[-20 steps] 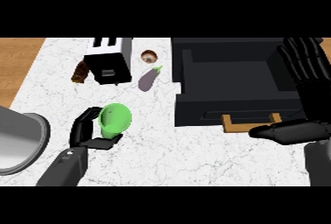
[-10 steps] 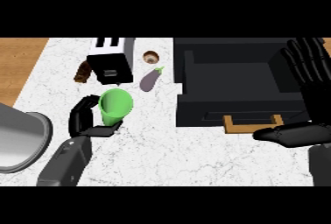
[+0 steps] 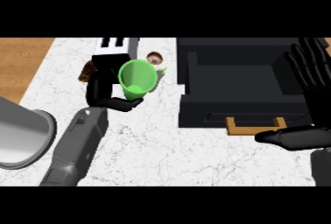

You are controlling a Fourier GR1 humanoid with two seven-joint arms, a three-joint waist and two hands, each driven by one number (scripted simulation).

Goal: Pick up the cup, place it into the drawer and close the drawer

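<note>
Since last frame we've lifted the cup point(image 3: 138, 79) nearer the drawer point(image 3: 241, 83); left hand point(image 3: 108, 92) curled around it, rim facing up; drawer open, nothing visible inside.

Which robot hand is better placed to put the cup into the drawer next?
Left. The left robot hand already holds the green cup beside the open drawer; the right robot hand is open.

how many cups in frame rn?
1. The green cup is held in the left hand, lifted over the counter left of the open drawer. The hand hides some items behind it, so another could be hidden.
</note>
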